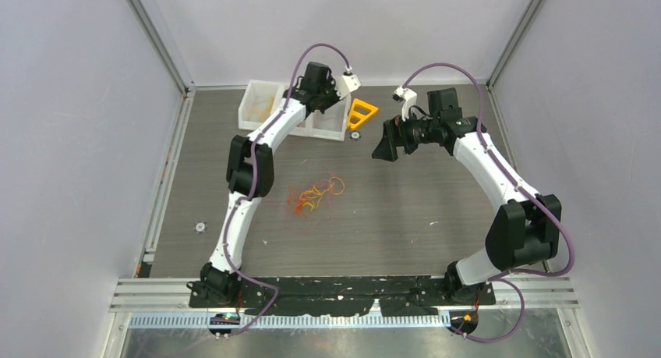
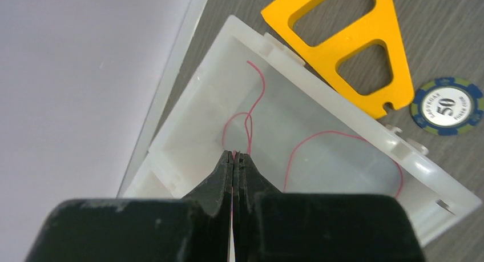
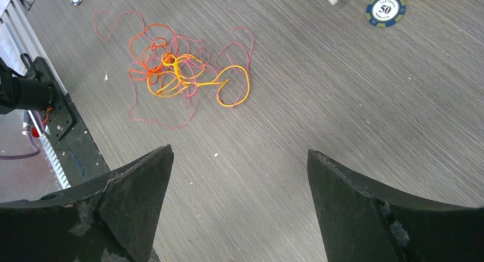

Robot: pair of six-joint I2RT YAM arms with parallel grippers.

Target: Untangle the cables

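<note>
Left gripper (image 2: 234,154) pinches one red strand (image 2: 263,86) over the far-left white bin (image 2: 354,115) (another lies inside). Most cables (image 3: 177,73) sit tangled mid-table, right gripper (image 3: 240,152) gaping empty above. Plenty left, I'd say.

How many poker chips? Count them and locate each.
2. One chip lies beside the triangle, near the bin; the other chip is near the table's left edge, by the left arm. Others may hide under arms.

Tangled orange-yellow cables (image 1: 317,194) on the grey table (image 1: 405,217), well apart from the white bins (image 1: 257,101) and orange triangle (image 1: 362,112).
</note>
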